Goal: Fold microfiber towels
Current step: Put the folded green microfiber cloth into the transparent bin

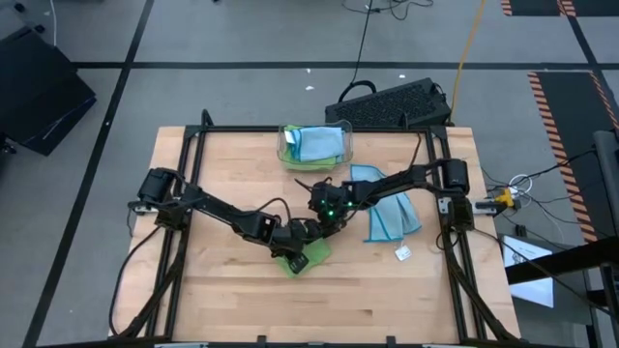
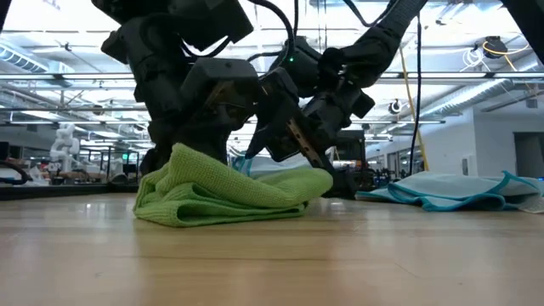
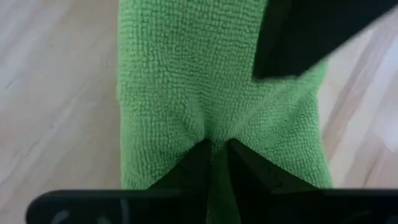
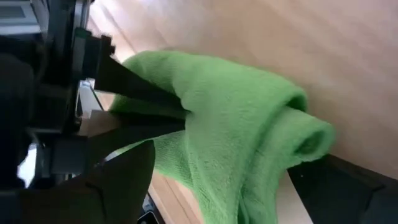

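Note:
A lime green microfiber towel (image 1: 308, 255) lies bunched on the wooden table (image 1: 242, 300) near its middle, resting on its underside in loose folds (image 2: 229, 191). My left gripper (image 3: 214, 155) comes in from the table's left and is shut on it. My right gripper (image 4: 224, 168) reaches in from the right, open, with one finger on either side of the towel's rolled end (image 4: 305, 134). Light blue towels (image 1: 392, 211) lie flat to the right. My left gripper pinches a raised fold of the green towel (image 3: 211, 134) between its two fingertips, slanting down from above and from the table's left. The cloth puckers toward the fingertips; the rest lies slack on the table. My right gripper: I cannot tell whether its fingers (image 4: 336, 186) touch the towel.
A clear plastic bin (image 1: 314, 145) with blue and green cloths stands at the far middle of the table. A small white scrap (image 1: 402, 252) lies near the right frame rail. Black frame rails (image 1: 180, 242) run along both sides; bare wood lies toward the near edge.

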You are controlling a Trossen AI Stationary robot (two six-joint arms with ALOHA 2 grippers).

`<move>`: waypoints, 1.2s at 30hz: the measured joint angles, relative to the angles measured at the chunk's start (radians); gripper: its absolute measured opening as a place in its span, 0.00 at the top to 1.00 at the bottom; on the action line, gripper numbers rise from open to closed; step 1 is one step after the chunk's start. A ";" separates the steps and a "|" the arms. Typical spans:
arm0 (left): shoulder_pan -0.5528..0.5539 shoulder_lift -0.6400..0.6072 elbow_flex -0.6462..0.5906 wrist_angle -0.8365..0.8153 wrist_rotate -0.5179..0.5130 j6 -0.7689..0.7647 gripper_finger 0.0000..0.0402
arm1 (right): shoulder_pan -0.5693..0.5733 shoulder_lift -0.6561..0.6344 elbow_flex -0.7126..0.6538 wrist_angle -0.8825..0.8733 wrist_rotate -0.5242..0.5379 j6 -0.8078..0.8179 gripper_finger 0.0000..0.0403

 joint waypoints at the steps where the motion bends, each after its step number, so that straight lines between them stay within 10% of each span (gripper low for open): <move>1: 0.000 0.009 -0.001 0.008 0.000 0.007 0.84 | 0.006 0.001 0.000 0.005 0.001 -0.006 0.15; 12: -0.002 0.016 -0.003 0.005 -0.025 0.091 0.84 | 0.025 0.008 -0.004 0.066 0.010 -0.029 0.32; 27: 0.000 -0.002 -0.004 0.003 -0.026 0.126 0.84 | 0.035 0.003 -0.094 0.245 0.091 0.056 0.95; 36: 0.004 -0.218 -0.010 -0.206 -0.062 -0.099 0.81 | -0.049 -0.098 -0.104 0.207 0.066 0.004 0.97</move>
